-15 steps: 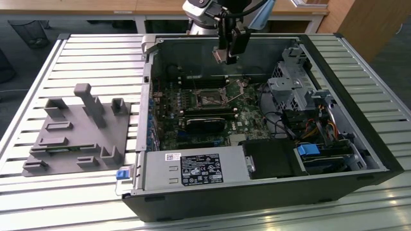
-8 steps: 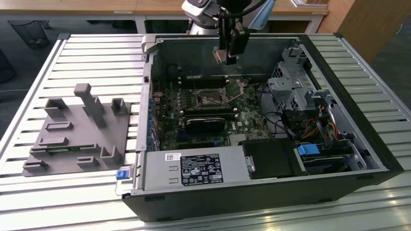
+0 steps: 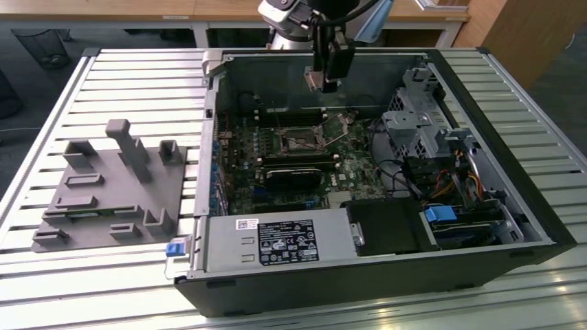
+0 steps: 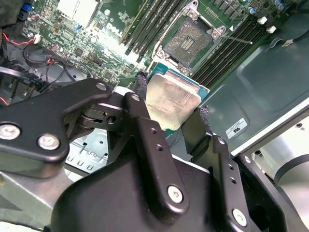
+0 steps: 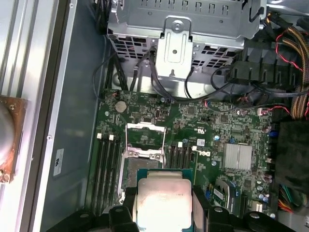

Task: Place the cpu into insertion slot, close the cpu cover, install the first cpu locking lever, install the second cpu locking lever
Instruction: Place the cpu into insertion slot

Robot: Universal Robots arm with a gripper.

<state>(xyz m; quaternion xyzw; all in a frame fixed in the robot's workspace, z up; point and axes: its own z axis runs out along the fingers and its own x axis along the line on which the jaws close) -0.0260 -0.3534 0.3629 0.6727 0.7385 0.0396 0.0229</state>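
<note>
In the exterior view I saw the gripper (image 3: 326,85) hanging over the open computer case (image 3: 367,278), close to the case's far wall. The cpu (image 3: 315,80) was pinched between its fingers. The chip was up in the air, well apart from the insertion slot (image 3: 298,142), which sat uncovered on the motherboard (image 3: 353,165) toward that far wall. A grey fixture block (image 3: 110,185) lay on the slatted table (image 3: 137,75) beside the case, toward the exterior view's left.

In the second wrist view the black fingers (image 4: 141,92) were clamped on opposite edges of the chip, whose silvery-beige top faced the camera. Beyond it the slot lay bare, its contact field showing, with long memory slots (image 4: 145,29) running along two of its sides.

In the first wrist view the chip hung above the board, just short of the slot. The cpu cover (image 5: 145,127) stood swung open off the slot's far edge, toward the drive cage (image 5: 178,29). A copper-coloured block (image 5: 7,130) showed outside the case wall; I could not tell what it was.
</note>
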